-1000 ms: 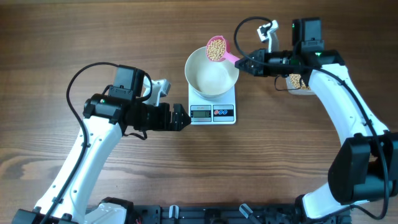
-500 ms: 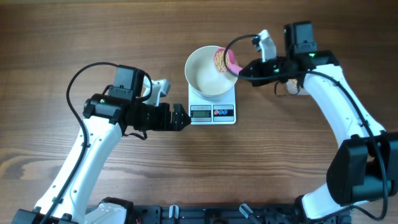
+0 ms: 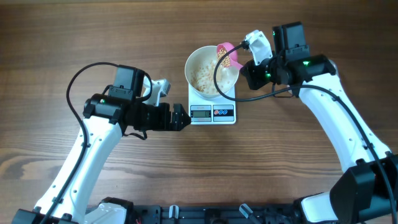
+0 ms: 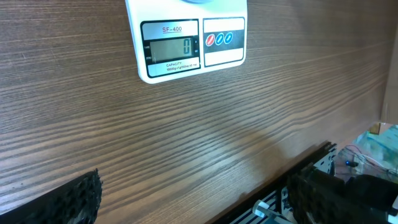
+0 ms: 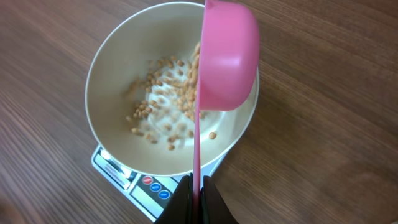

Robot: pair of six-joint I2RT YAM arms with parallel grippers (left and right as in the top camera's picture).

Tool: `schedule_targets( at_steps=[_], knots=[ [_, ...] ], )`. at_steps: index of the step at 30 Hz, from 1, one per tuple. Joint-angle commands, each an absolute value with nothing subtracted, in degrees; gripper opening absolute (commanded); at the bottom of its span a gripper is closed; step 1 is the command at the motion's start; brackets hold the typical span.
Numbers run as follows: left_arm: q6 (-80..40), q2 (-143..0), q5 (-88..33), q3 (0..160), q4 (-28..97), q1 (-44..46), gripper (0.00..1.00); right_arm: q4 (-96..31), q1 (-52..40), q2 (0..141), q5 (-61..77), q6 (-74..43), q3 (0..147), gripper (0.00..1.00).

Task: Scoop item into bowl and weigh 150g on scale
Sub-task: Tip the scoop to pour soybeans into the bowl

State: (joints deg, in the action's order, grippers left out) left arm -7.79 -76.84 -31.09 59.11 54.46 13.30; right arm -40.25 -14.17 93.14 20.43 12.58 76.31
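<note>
Grips the pink scoop [image 5: 227, 56] by its handle with the right hand [image 5: 196, 198], clamped tight, just beside the right rim of the bowl [image 5: 99, 81]. Tips it steeply over the bowl on the scale [image 3: 212, 113]. Inside the bowl, just ahead of this hand, the beans [image 5: 165, 102]. Left of the scale, the left hand [image 3: 185, 117], fingers wide apart, empty.
</note>
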Motion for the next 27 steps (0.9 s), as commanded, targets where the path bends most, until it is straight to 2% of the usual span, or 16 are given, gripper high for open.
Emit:
schedule_targets(
  at_steps=[1, 9, 15, 24, 27],
  knots=[
    [-7.92, -76.95, -30.5, 59.13, 54.5, 13.34, 1.0, -40.07, -15.18, 91.9, 19.03, 16.75, 76.73, 0.04],
    [-7.92, -76.95, -30.5, 59.13, 54.5, 13.34, 1.0, -39.64, -20.51, 91.85, 9.61, 21.23, 76.73, 0.04],
    [-7.92, -76.95, -30.5, 59.13, 54.5, 13.34, 1.0, -39.46, -25.34, 91.85, -3.31, 23.09, 76.82, 0.04],
    [-7.92, -76.95, -30.5, 59.13, 54.52, 13.34, 1.0, -37.3, -28.14, 91.24, -9.45, 26.46, 77.17, 0.04],
    [-7.92, -76.95, -30.5, 59.13, 54.5, 13.34, 1.0, -36.73, -28.32, 90.83, -8.91, 24.36, 78.26, 0.04]
  ],
)
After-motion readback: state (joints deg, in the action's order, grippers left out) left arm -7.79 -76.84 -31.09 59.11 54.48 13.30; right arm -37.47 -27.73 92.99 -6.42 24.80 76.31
